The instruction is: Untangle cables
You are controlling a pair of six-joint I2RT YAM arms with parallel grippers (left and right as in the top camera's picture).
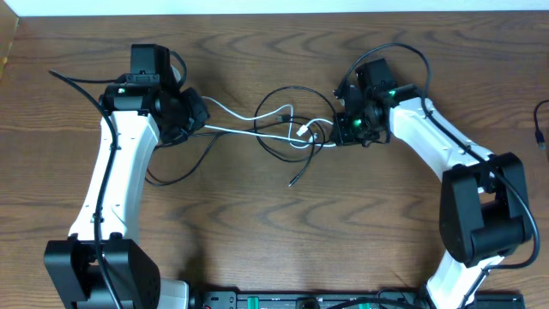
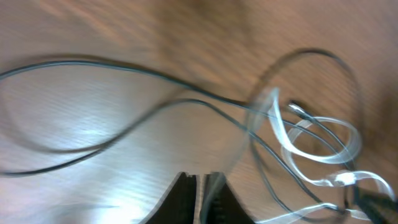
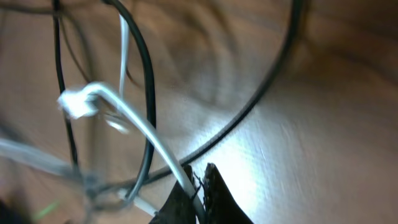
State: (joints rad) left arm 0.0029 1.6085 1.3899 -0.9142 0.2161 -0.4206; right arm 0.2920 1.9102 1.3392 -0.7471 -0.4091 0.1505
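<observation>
The black cable [image 1: 273, 96] and the white cable [image 1: 257, 130] lie looped through each other on the table's middle. My left gripper [image 1: 196, 118] sits at the tangle's left end. In the left wrist view its jaws [image 2: 204, 180] stand almost together, and a blurred streak of the white cable [image 2: 323, 155] runs into them. The black cable [image 2: 124, 66] arcs ahead of them. At the right end of the tangle, my right gripper [image 1: 347, 129] is shut on the white cable [image 3: 143, 127], which slants up out of the jaws [image 3: 202, 177] to a white plug [image 3: 78, 102]. The black cable [image 3: 148, 81] crosses beside it.
The table [image 1: 257, 232] is brown wood. A loose black cable tip [image 1: 292, 182] points toward the front. Another dark cord end [image 1: 539, 129] pokes in at the right edge. A black bar [image 1: 300, 300] runs along the front between the arm bases.
</observation>
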